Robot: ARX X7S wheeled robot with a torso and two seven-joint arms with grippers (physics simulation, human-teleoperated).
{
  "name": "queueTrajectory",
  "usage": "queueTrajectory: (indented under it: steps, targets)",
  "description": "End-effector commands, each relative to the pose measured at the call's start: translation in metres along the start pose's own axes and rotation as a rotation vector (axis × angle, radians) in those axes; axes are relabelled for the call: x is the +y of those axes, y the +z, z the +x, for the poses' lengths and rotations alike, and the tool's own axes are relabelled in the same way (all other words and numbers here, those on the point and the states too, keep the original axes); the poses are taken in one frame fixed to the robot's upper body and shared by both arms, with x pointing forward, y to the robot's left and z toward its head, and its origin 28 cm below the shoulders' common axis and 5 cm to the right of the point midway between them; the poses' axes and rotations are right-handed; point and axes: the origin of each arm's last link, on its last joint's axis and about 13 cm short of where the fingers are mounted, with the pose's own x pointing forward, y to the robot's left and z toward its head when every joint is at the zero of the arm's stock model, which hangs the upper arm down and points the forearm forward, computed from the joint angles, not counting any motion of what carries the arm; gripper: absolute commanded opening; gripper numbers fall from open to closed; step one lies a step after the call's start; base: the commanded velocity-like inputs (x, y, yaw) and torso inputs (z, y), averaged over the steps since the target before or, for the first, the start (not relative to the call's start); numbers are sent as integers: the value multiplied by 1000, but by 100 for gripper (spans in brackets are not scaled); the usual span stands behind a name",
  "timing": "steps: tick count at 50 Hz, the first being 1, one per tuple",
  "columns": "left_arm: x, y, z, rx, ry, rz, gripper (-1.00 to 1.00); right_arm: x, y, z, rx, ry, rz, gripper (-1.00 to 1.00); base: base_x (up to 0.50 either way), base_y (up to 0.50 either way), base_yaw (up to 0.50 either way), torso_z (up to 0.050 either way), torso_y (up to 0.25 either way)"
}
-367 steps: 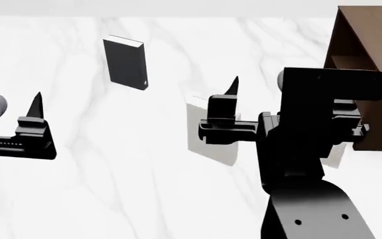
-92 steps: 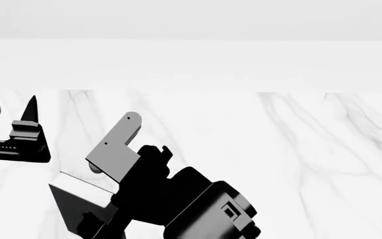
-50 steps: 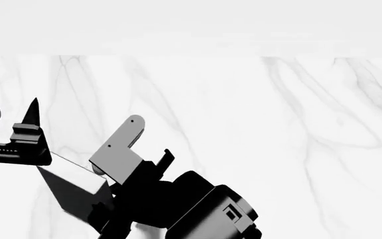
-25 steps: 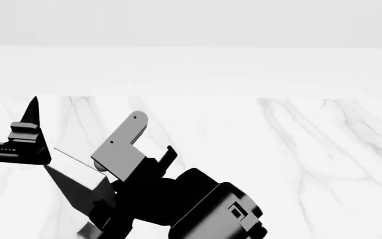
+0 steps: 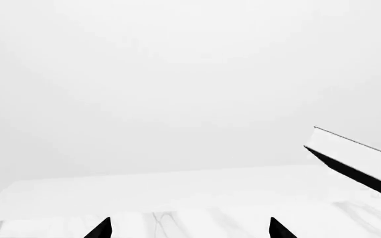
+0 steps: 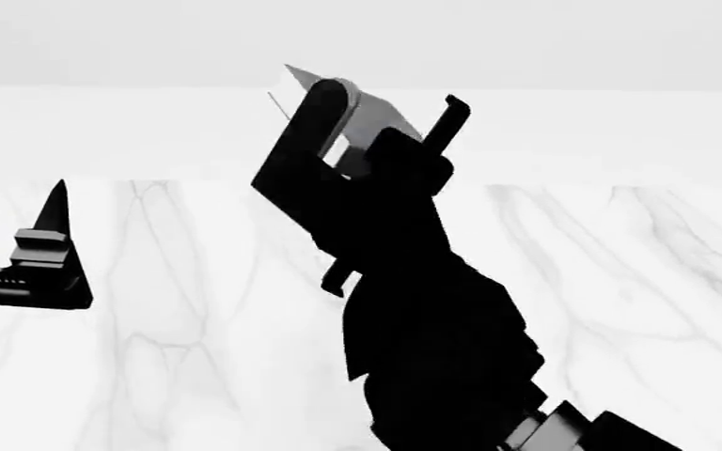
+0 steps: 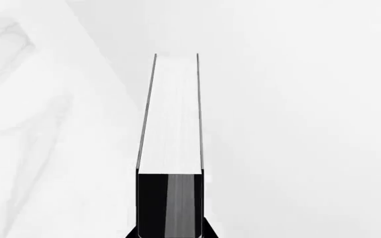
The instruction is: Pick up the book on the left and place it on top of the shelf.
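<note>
Book (image 7: 170, 124) pinched in raised right gripper (image 6: 380, 117), above marble table (image 6: 612, 282); left gripper (image 5: 189, 230) spread, empty.

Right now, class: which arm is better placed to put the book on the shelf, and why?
The right: its gripper is shut on the book, raised high. The left gripper hangs open, holding nothing.

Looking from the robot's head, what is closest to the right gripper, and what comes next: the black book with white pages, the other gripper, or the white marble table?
From the right gripper, raised high:
1. Black book with white pages: clamped between its fingers, touching.
2. Left gripper, off to the left, and white marble table, underneath: too close to call.
</note>
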Motion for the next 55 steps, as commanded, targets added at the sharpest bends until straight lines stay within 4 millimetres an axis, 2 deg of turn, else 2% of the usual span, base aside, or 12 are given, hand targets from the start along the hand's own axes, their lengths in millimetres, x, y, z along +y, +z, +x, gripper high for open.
queueTrajectory:
  steps: [1,6,10,13,23,28,37,46,55]
  targets:
    - [1,0,-1,-7,-2,-9,100,-65,3,14,-6,-700,-485,-100,0,0,0,0,0]
    - [0,0,0,-5,-3,-8,100,-89,-6,21,69,-798,-602,-100,0,0,0,0,0]
    - [1,0,-1,-7,-2,-8,100,-113,-19,26,210,-857,-680,-100,0,0,0,0,3]
    - [1,0,-1,-6,-1,-10,100,-126,-33,18,331,-883,-703,-100,0,0,0,0,0]
    - [1,0,-1,-7,-1,-10,100,-148,-64,-3,598,-907,-697,-100,0,0,0,0,2]
    - [2,0,-1,-7,2,-12,100,-161,-87,-22,809,-929,-686,-100,0,0,0,0,0]
    - [3,-1,-2,-8,4,-15,100,-169,-124,-52,1129,-923,-619,-100,0,0,0,0,2]
    - [3,-3,-1,-3,4,-19,100,-169,-154,-73,1306,-875,-524,-100,0,0,0,0,1]
    - [3,-4,-2,-4,7,-23,100,-161,-171,-83,1404,-832,-522,-100,0,0,0,0,1]
